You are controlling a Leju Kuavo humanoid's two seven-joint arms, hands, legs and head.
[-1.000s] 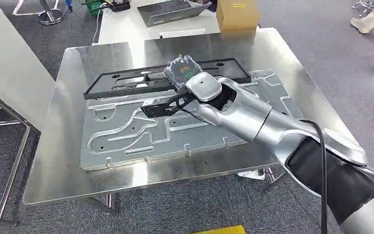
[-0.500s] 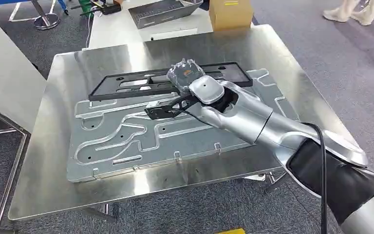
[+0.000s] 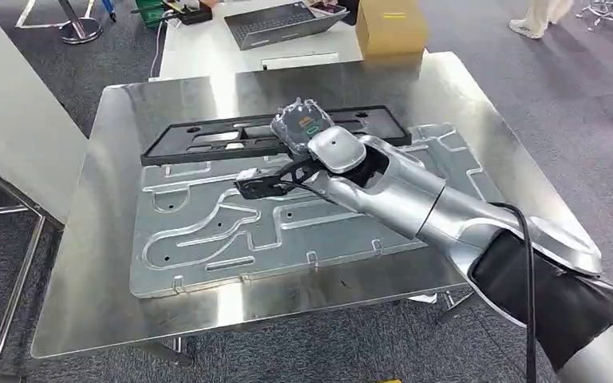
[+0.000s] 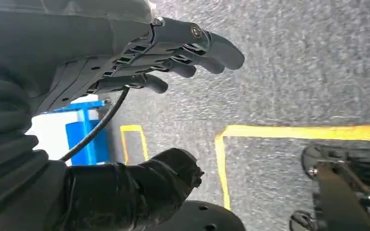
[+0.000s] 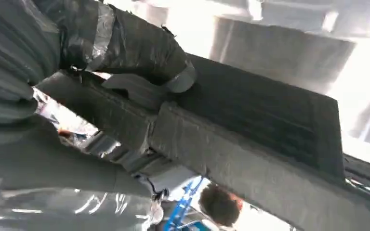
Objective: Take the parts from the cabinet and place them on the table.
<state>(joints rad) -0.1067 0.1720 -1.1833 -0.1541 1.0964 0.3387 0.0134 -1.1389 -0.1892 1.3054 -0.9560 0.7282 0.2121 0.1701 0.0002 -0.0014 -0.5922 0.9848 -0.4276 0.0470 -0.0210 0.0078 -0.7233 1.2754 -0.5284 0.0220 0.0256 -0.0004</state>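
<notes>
The fingers (image 5: 139, 91) of the right hand (image 3: 303, 128) are wrapped around the long black frame part (image 3: 207, 140), a taped thumb pressing on its top face in the right wrist view while the rest curl under it. In the head view that hand sits just above the centre of the frame, at the part's right half. The part is a flat, matte black, rectangular frame with open cut-outs and small tabs along its edge; it stretches from the left of centre to the right of centre, slightly tilted, its left end held up off the tabletop (image 3: 72, 263) and its length running along the far edge of a large silver stamped metal panel (image 3: 231, 239) with raised winding ribs. That panel covers much of the shiny steel tabletop. In the upper part of the frame, on a white table beyond, stand a laptop (image 3: 275, 22) and a cardboard box (image 3: 391, 28). The left hand (image 4: 139, 62) hangs over grey carpet with yellow floor tape (image 4: 289, 132), its dark fingers (image 4: 212, 45) apart and lightly curved, holding nothing.
</notes>
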